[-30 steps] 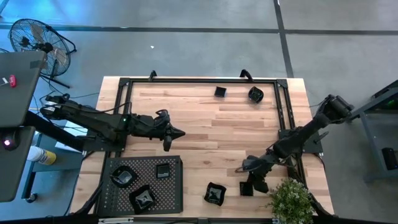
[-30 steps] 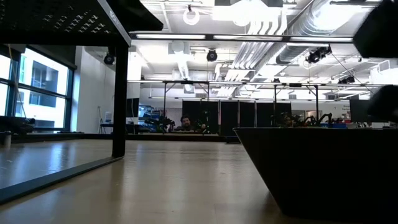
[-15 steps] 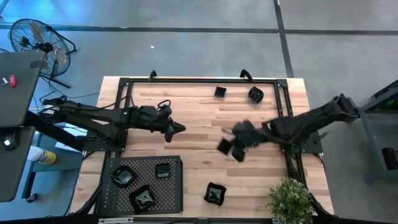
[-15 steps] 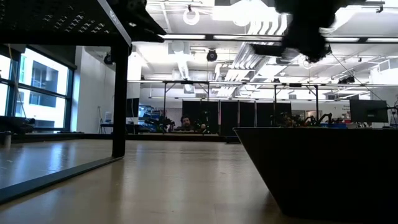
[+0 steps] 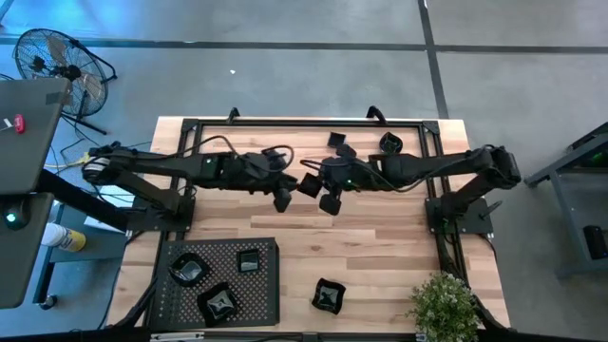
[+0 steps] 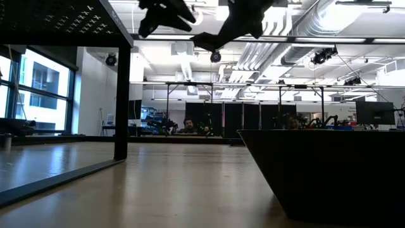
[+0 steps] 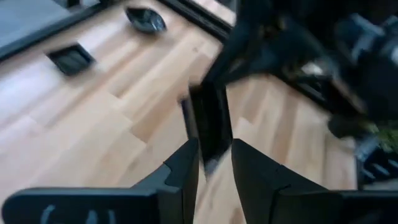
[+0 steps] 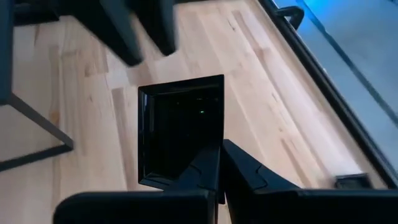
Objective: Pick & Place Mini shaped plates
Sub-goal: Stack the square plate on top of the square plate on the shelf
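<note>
Bright even ceiling light, soft shadows; motion blur across the left wrist view.

The right end effector (image 5: 321, 193) has carried a square plate (image 5: 310, 185) up to mid-table, meeting the left end effector (image 5: 285, 195).

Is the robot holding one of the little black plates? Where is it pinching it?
Yes. The right gripper pinches a square plate by its rim. The left gripper holds nothing.
</note>
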{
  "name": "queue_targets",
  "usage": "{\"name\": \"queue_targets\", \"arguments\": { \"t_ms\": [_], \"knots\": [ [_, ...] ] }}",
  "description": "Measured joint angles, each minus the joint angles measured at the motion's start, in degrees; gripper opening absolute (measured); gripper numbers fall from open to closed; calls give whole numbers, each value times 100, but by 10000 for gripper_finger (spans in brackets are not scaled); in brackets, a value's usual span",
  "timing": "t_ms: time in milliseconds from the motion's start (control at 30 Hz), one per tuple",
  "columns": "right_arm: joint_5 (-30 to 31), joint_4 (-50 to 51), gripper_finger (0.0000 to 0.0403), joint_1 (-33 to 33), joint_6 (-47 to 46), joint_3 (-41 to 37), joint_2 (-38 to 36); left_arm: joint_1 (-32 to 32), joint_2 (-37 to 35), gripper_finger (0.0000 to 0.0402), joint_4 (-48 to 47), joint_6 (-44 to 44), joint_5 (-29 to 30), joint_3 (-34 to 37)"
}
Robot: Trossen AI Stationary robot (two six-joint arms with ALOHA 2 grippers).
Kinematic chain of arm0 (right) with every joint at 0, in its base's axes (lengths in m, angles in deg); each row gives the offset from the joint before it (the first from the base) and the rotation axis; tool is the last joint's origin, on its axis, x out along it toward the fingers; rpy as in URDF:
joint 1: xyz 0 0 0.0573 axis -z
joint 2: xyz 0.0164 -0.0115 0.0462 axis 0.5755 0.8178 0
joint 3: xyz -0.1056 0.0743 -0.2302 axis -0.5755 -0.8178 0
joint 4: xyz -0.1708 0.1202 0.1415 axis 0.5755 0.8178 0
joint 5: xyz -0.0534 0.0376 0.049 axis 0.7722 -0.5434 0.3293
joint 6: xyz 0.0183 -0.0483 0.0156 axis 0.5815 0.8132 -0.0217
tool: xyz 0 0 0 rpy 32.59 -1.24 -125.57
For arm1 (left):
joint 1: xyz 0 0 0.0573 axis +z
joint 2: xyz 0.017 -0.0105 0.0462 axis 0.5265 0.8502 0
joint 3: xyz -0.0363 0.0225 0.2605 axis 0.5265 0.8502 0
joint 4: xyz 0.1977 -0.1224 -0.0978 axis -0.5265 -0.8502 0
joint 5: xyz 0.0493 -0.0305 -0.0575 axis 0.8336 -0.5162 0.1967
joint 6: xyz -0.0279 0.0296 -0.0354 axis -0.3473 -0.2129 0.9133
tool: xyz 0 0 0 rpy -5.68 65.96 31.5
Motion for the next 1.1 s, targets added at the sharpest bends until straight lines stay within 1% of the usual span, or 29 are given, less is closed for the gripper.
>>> {"name": "queue_targets", "arguments": {
  "t_ms": [133, 233, 333, 433, 533, 667, 833, 933, 1033, 1100],
  "knots": [
    [50, -25, 3, 17, 211, 71, 47, 2, 363, 95, -485, 4, 380, -521],
    [54, -64, 4, 17, 227, 70, 10, 0, 529, 95, -712, 18, 445, -781],
    [66, -111, 3, 17, 271, 70, -7, 0, 617, 95, -928, 211, 508, -889],
    [53, -153, 2, 2, 331, 70, -7, 0, 679, 91, -936, 333, 603, -924],
    [22, -251, 3, -2, 331, 70, -7, 2, 673, 67, -939, 409, 615, -924],
    [-83, -354, 5, -2, 328, 68, -7, 1, 670, 13, -1052, 442, 553, -924],
    [-86, -380, 9, 0, 162, 68, -7, 2, 670, 7, -1073, 588, 554, -924],
    [-58, -406, 31, -3, 152, 70, -32, 97, 639, 3, -1101, 529, 509, -919],
    [99, -379, 68, -5, 60, 70, -102, 288, 535, 2, -1245, 384, 285, -920],
    [196, -259, 95, 0, 24, 69, -216, 454, 435, 2, -1505, 248, 118, -915]
  ]
}}
